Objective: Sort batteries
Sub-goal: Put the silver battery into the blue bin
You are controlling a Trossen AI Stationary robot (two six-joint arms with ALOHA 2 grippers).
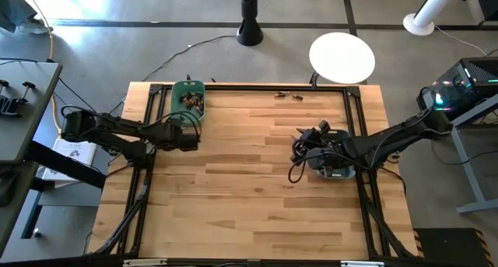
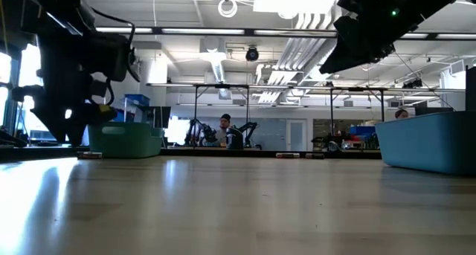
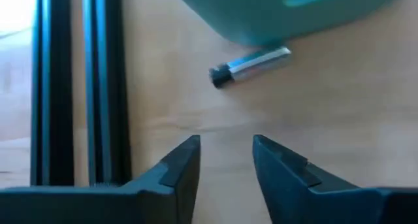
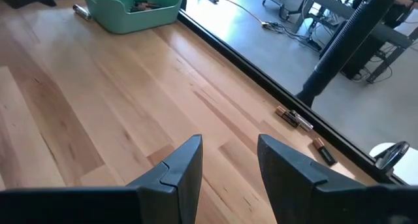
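A silvery battery with a dark end (image 3: 251,65) lies on its side on the wood, next to the green bin's wall (image 3: 274,15). My left gripper (image 3: 225,149) is open just short of it, near the table's left rail, and touches nothing. The green bin (image 1: 187,96) holds several copper-brown batteries (image 4: 140,3). A few more batteries (image 1: 288,94) (image 4: 294,118) lie by the table's far edge. My right gripper (image 4: 228,149) is open above bare wood at the right, beside the blue-grey bin (image 2: 431,140).
Black frame rails (image 3: 85,87) run along the table's left edge close to my left gripper. The blue-grey bin (image 1: 336,170) sits under my right arm by the right rail. The middle and near part of the wooden table top (image 1: 249,197) is bare.
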